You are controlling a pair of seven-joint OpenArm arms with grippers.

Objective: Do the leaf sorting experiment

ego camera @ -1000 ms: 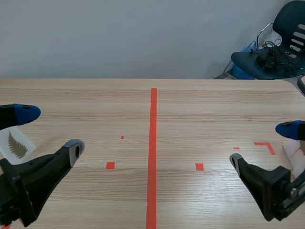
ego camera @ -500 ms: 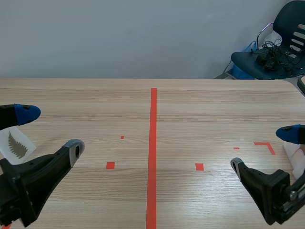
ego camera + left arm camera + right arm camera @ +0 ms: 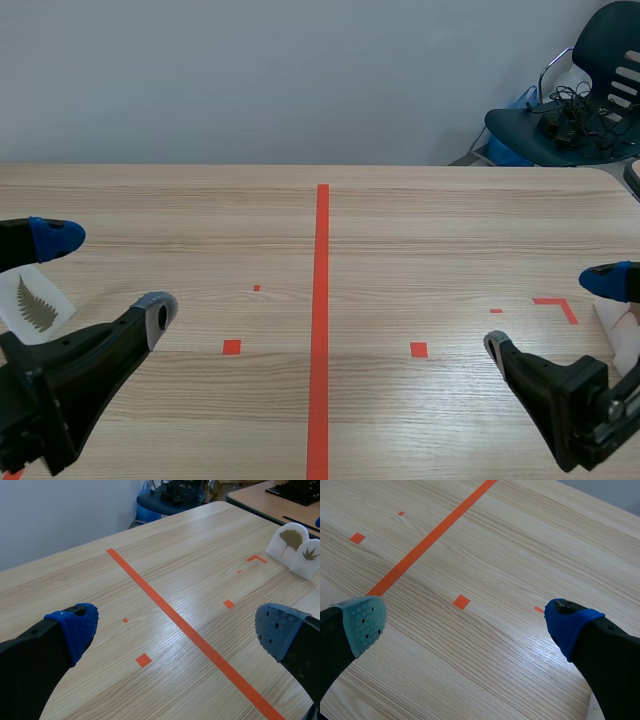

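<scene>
A plain pale grey wall [image 3: 250, 80] stands behind the light wood-grain worktop [image 3: 450, 230], and past its far right corner a dark chair [image 3: 600, 40] holds tangled black cables [image 3: 565, 105].

Pale wood-grain table [image 3: 400, 230], faint sheen

The left gripper [image 3: 105, 275] hangs well above the wooden table [image 3: 420, 225], fingers spread wide, and the right gripper [image 3: 552, 312] opposite is spread as well. A white card [image 3: 35, 305] printed with a fern leaf lies beside the left gripper. Behind the right gripper is something white [image 3: 622, 332], perhaps more cards. A dark chair [image 3: 575, 115] holding tangled cables stands beyond the far corner.
</scene>
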